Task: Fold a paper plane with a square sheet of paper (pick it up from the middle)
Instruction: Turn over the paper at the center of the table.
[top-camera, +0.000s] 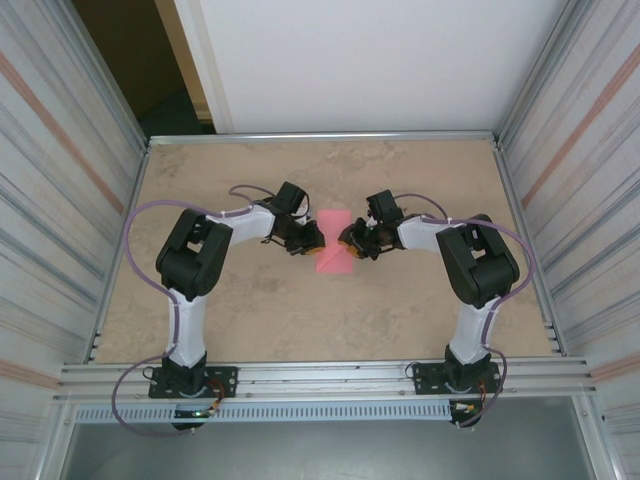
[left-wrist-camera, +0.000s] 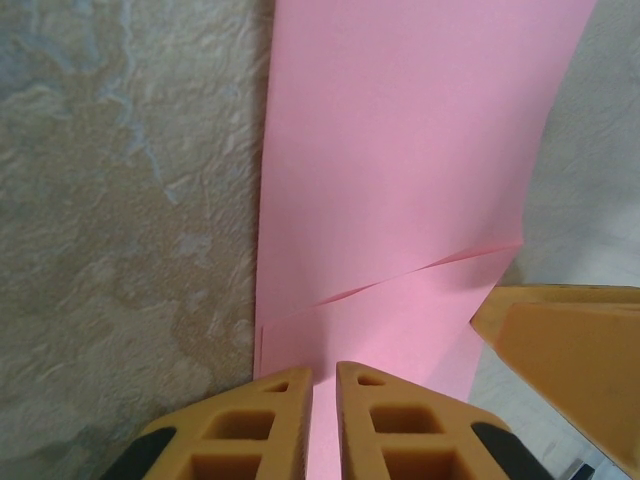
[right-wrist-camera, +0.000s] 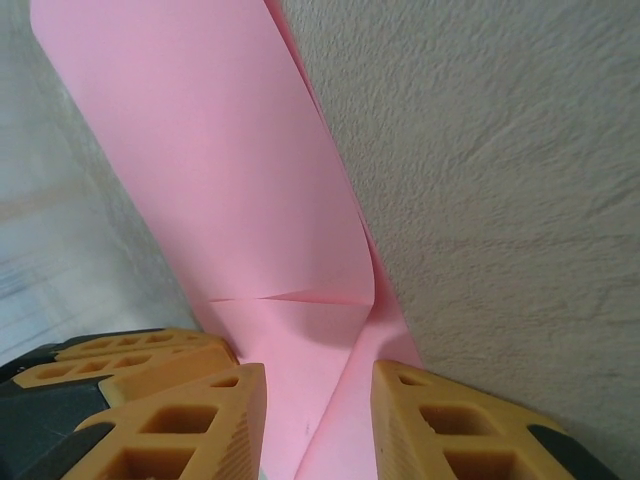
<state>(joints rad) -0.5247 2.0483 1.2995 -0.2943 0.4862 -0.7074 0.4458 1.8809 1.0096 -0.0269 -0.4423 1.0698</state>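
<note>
Top external: square sheet of paper (top-camera: 335, 262) lies mid-table (top-camera: 400, 320), creased, between both arms. Left wrist: left gripper (left-wrist-camera: 323, 420) fingers pinched on the sheet's edge. Right wrist: right gripper (right-wrist-camera: 318, 420) fingers apart, straddling the sheet.

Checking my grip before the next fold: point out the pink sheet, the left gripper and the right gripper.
pink sheet (top-camera: 335, 262): top external view, on its near half.
left gripper (left-wrist-camera: 323, 376): left wrist view, midway between its fingertips.
right gripper (right-wrist-camera: 318, 372): right wrist view, midway between its fingertips.
</note>
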